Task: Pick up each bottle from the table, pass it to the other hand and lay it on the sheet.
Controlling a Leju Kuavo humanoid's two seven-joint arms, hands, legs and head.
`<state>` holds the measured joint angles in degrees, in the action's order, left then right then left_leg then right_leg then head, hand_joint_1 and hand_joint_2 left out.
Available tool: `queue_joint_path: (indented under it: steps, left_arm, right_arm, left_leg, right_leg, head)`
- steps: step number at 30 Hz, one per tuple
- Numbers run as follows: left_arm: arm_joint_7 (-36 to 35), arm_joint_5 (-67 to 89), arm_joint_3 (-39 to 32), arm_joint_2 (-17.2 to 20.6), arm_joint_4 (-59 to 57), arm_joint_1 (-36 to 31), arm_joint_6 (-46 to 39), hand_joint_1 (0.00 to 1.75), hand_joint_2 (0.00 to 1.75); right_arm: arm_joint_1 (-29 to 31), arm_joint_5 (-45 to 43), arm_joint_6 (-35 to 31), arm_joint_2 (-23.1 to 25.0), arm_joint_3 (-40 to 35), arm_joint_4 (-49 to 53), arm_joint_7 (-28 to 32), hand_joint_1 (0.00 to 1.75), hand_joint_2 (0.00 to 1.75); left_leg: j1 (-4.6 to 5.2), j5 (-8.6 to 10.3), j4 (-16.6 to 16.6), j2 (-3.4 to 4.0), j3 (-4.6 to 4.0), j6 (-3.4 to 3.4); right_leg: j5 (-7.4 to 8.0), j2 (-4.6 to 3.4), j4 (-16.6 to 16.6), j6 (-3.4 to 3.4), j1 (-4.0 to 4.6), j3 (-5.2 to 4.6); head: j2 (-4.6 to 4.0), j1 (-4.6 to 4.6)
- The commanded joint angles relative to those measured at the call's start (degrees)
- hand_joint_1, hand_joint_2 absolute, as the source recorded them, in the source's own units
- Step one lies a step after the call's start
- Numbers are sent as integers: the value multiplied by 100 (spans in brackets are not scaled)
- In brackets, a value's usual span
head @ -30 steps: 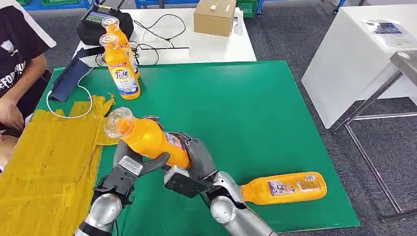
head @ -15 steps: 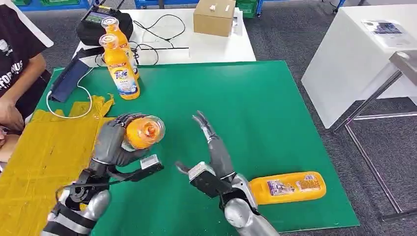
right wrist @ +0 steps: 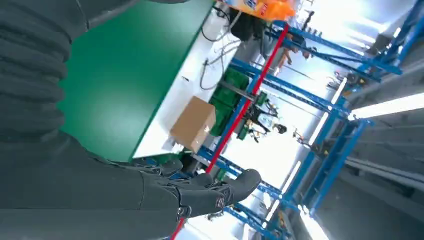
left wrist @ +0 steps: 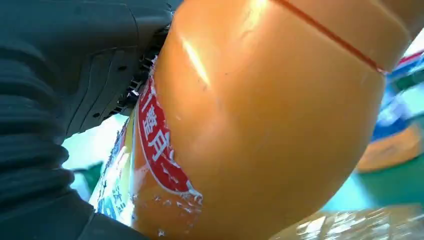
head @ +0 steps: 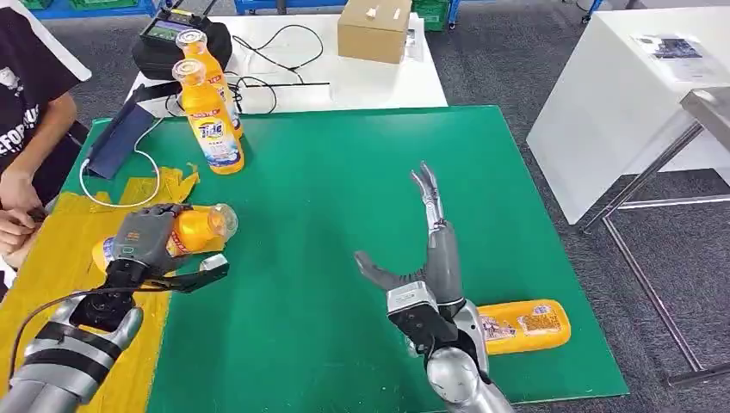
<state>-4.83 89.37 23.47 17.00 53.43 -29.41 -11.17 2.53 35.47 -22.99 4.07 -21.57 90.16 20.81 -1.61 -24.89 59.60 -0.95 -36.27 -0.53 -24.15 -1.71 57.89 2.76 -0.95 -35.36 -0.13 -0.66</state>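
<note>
At lower right of the head view, the right hand [head: 428,258] is over the green mat [head: 361,172], fingers spread and holding nothing; a lying bottle [head: 525,325] rests just behind it. At middle left, the left hand [head: 142,245] is clamped around an orange bottle [head: 194,228], held on its side over the yellow sheet [head: 69,301]. If the fingers release while the bottle is above the sheet's edge, I think it may roll onto the mat. Further, at upper left, two upright bottles [head: 207,112] wait.

Mat centre: green mat [head: 344,198] bare between the hands.
Far left corner: two upright bottles [head: 209,120], cable [head: 116,185] beside.
Near right: lying bottle [head: 525,325].
Left edge: person's hand [head: 17,225] at yellow sheet [head: 52,284].
</note>
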Motion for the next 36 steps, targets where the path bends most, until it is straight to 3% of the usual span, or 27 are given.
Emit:
queue_joint_path:
  steps: [1,5,6,7,8,10,20,29,32,36]
  left_arm:
    - [-14,63,1402,-184,-2397,-1174,355,175,175]
    - [177,23,1411,-255,-2826,-1193,304,175,175]
    - [187,12,1399,-276,-2853,-1178,272,168,175]
    - [327,-168,1256,-334,-2916,-1146,241,28,175]
    - [328,-171,1255,-341,-2921,-1137,235,28,175]
    - [344,-194,1234,-361,-2936,-1127,225,0,175]
    - [705,-641,938,-383,-2992,-1127,466,0,175]
    - [268,-957,478,-599,-2152,-870,-664,0,175]
    - [8,-655,346,-579,-1440,-629,-1682,0,175]
    - [0,-599,253,-567,-1154,-486,-1585,0,175]
  right_arm:
    - [361,721,-328,-125,-326,-224,-205,0,175]
    - [514,778,-265,-236,-524,-410,-303,0,175]
    - [525,766,-255,-259,-530,-420,-311,0,175]
    - [533,729,-229,-297,-545,-445,-335,0,175]
    - [531,725,-228,-304,-543,-451,-336,0,175]
    - [531,705,-230,-318,-543,-461,-337,0,175]
    - [479,541,-348,-325,-516,-425,-223,0,175]
    - [309,635,-248,-391,-483,-342,-303,0,175]
    - [257,705,189,-509,-685,-305,-304,0,175]
    - [214,710,181,-508,-676,-304,-300,0,175]
  left_leg:
    - [5,1,-13,-8,30,14]
    - [6,-2,-13,15,32,14]
    - [3,-2,-9,14,23,9]
    - [5,-2,-16,11,37,14]
    - [4,-2,-11,7,27,11]
    - [1,-2,-5,5,16,8]
    - [4,3,-10,-4,31,7]
    - [5,2,-12,-17,42,10]
    - [1,1,-7,-16,34,6]
    - [3,-2,-12,-14,45,9]
  right_leg:
    - [-4,30,-8,-12,1,34]
    - [0,5,-9,-9,0,31]
    - [2,-1,-6,-7,1,22]
    - [-1,9,-12,-10,2,37]
    - [-2,9,-8,-8,1,29]
    - [0,5,-4,-6,2,18]
    - [1,10,-8,-8,0,39]
    - [-3,23,-12,-7,0,54]
    - [-3,19,-7,-6,3,45]
    - [-6,23,-11,-9,3,54]
  head:
    - [0,0]
    - [0,0]
    - [0,0]
    - [0,0]
    - [0,0]
    - [0,0]
    - [0,0]
    - [0,0]
    - [0,0]
    - [0,0]
